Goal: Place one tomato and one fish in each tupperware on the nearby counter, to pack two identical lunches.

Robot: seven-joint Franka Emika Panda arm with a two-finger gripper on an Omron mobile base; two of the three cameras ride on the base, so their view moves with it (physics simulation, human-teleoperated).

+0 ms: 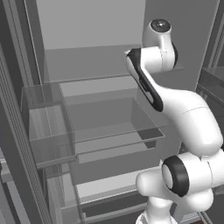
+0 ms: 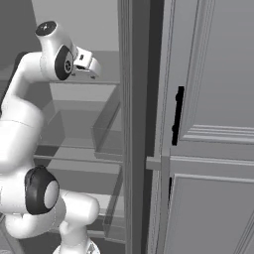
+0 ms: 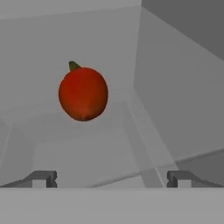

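Facing a tomato (image 3: 83, 93) on a pale shelf, hand (image 3: 111, 178) spread wide, fingertips (image 3: 43, 178) apart, holding nothing.

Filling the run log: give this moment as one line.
phase: reaching | end effector: open, holding nothing | target: tomato ahead, untouched | place: open fridge, clear shelf
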